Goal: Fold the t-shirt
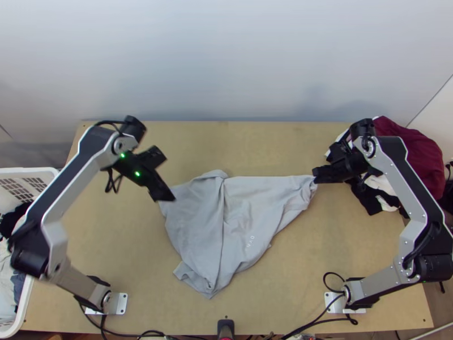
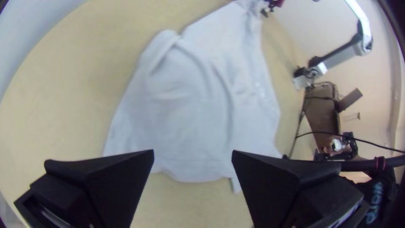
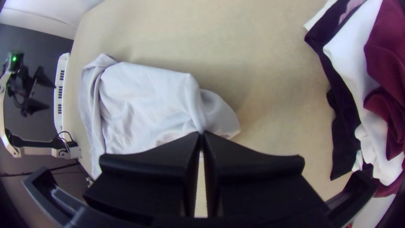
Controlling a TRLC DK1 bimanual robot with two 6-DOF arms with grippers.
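T-shirt (image 3: 143,101) — pinched in right pincer (image 1: 315,175) — right wrist view

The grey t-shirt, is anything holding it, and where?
Yes, the right gripper's jaws are closed on a bunched edge of the t-shirt.

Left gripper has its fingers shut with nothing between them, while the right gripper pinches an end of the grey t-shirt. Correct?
Not quite: the left gripper is open, per the left wrist view. The right gripper does pinch an end of the grey t-shirt.
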